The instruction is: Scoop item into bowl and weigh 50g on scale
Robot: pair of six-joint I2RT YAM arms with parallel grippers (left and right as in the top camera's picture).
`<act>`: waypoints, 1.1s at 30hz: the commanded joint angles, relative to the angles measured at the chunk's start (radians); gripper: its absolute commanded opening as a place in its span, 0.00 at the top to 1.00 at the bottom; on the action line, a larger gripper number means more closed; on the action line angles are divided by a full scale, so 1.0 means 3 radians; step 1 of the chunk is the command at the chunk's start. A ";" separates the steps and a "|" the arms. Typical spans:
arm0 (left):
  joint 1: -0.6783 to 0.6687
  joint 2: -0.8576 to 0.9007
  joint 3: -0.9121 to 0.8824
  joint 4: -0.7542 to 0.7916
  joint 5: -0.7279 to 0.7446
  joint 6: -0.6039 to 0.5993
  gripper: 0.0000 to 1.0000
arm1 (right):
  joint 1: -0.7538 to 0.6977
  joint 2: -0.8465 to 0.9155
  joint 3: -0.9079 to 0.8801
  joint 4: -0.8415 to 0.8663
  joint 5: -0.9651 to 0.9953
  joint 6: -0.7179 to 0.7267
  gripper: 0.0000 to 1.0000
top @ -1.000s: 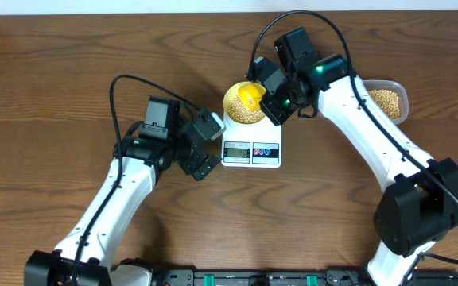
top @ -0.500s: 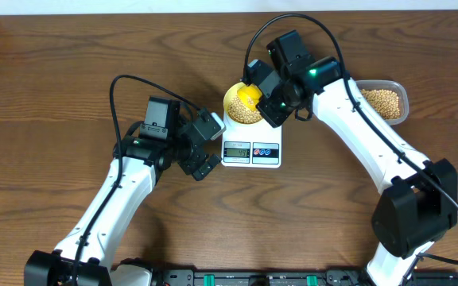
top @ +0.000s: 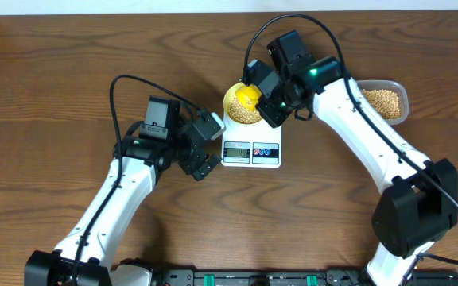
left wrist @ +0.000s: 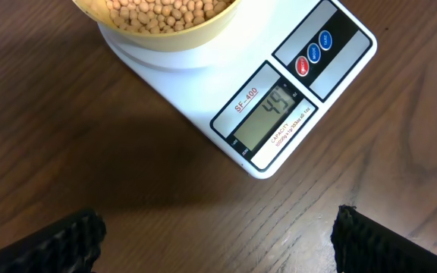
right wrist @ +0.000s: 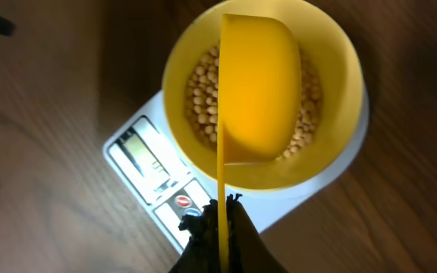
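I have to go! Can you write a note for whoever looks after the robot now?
Left pincer: open, empty, beside the scale.
Right pincer: shut on the scoop, over the bowl.
The bowl sits on the scale with beans in it; more in the tub by the right arm.
Done: the display seems to read 49.
Left: add a few beans to reach 50.

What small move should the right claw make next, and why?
Probably lift the scoop out of the bowl and fetch a few more beans: the right claw holds it tipped over the bowl, and the display of the scale seems to read just under fifty.
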 commanded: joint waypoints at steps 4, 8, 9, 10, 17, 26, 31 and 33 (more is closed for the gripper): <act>0.0017 -0.0043 0.0003 0.0000 0.0043 0.0046 0.02 | -0.0248 -0.0090 0.0072 0.0011 -0.0724 0.0066 0.99; 0.0017 -0.0043 0.0003 0.0000 0.0043 0.0046 0.02 | -0.0417 -0.0090 0.0072 0.0010 -0.1044 0.0112 0.99; 0.0017 -0.0043 0.0003 0.0000 0.0043 0.0046 0.02 | -0.0450 -0.0090 0.0072 0.0008 -0.1118 0.0112 0.99; 0.0017 -0.0043 0.0003 0.0000 0.0043 0.0046 0.02 | -0.0481 -0.0090 0.0072 0.0008 -0.1169 0.0113 0.99; 0.0017 -0.0043 0.0003 0.0000 0.0043 0.0046 0.02 | -0.0593 -0.0090 0.0072 0.0009 -0.1218 0.0113 0.99; 0.0017 -0.0043 0.0003 0.0000 0.0043 0.0046 0.02 | -0.0570 -0.0090 0.0072 0.0008 -0.1169 0.0112 0.99; 0.0017 -0.0043 0.0003 0.0000 0.0043 0.0046 0.02 | -0.0449 -0.0090 0.0072 0.0006 -0.0783 0.0137 0.99; 0.0017 -0.0043 0.0003 0.0000 0.0043 0.0046 0.02 | -0.0373 -0.0090 0.0072 0.0009 -0.0670 0.0136 0.99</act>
